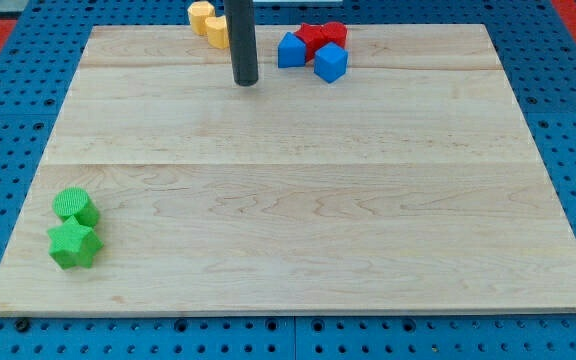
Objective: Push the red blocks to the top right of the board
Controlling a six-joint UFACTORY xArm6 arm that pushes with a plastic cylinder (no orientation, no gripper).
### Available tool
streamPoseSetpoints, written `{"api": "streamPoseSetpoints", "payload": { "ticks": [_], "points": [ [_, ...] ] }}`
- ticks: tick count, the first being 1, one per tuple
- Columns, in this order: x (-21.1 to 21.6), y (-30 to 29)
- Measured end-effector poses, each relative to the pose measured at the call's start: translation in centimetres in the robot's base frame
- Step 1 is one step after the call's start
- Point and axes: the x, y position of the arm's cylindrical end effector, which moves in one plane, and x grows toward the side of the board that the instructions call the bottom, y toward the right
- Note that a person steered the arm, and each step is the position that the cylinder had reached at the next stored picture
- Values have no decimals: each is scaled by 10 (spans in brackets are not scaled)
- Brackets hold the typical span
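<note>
Red blocks (320, 37) half-hidden behind blue cubes (311, 55); my tip (245, 81) left, touching none.

Bright, even light, no dim zones. Board (298, 200) pale, mildly washed toward top edge, no hard glare. Shadows soft and short: faint dark rim under green blocks (74, 230) near bottom left corner, slight shade under blue blocks (313, 55) and red blocks (320, 36) at top edge. Rod dark, matte, faint vertical sheen; my tip (245, 83) casts barely visible shadow. Focus sharp at centre; top corners slightly soft. Board edges converge toward top, perspective only.
</note>
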Motion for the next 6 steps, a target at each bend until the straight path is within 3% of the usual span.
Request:
{"api": "streamPoseSetpoints", "payload": {
  "ticks": [3, 6],
  "points": [
    [-76, 46],
    [-66, 200]
  ]
}}
